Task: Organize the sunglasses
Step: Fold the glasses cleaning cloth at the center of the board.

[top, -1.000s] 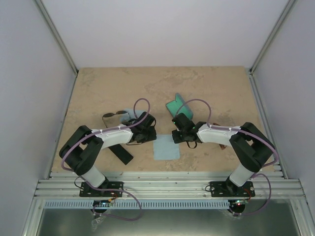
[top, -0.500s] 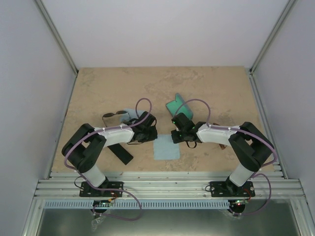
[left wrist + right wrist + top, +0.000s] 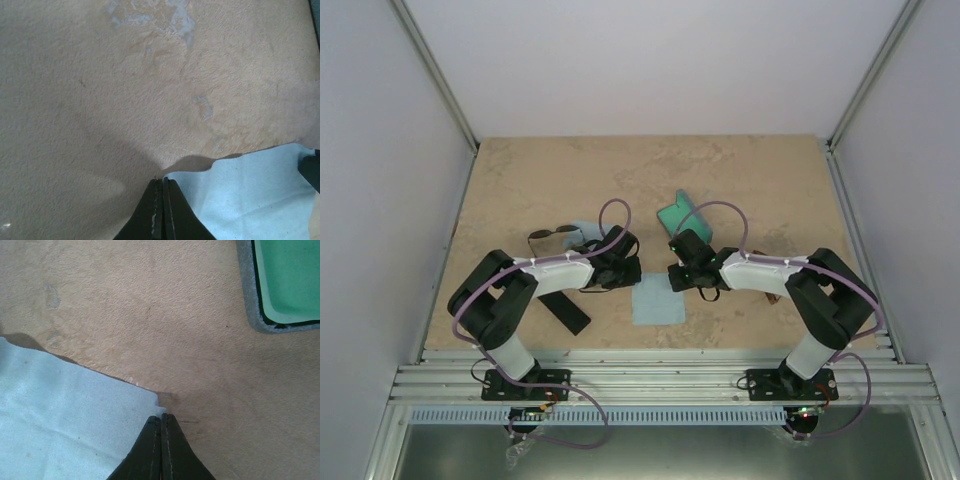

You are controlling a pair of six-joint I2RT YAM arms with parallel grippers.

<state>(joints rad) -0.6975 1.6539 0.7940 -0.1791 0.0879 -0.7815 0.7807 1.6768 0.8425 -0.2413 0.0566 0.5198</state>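
Sunglasses (image 3: 552,236) lay on the worktop (image 3: 740,180) far-left of the light-blue cloth (image 3: 655,303), whose far corners met the left claw (image 3: 161,181) and right claw (image 3: 161,416), both squeezed fully closed, any hold on it unclear.

A: Which colours stand out?
B: The flat stone-look tabletop (image 3: 620,180) is mottled beige with pale patches.
A: Anything brighter?
B: A plain light-blue square cloth (image 3: 656,302); a grey-rimmed open case (image 3: 287,280) lined bright green.
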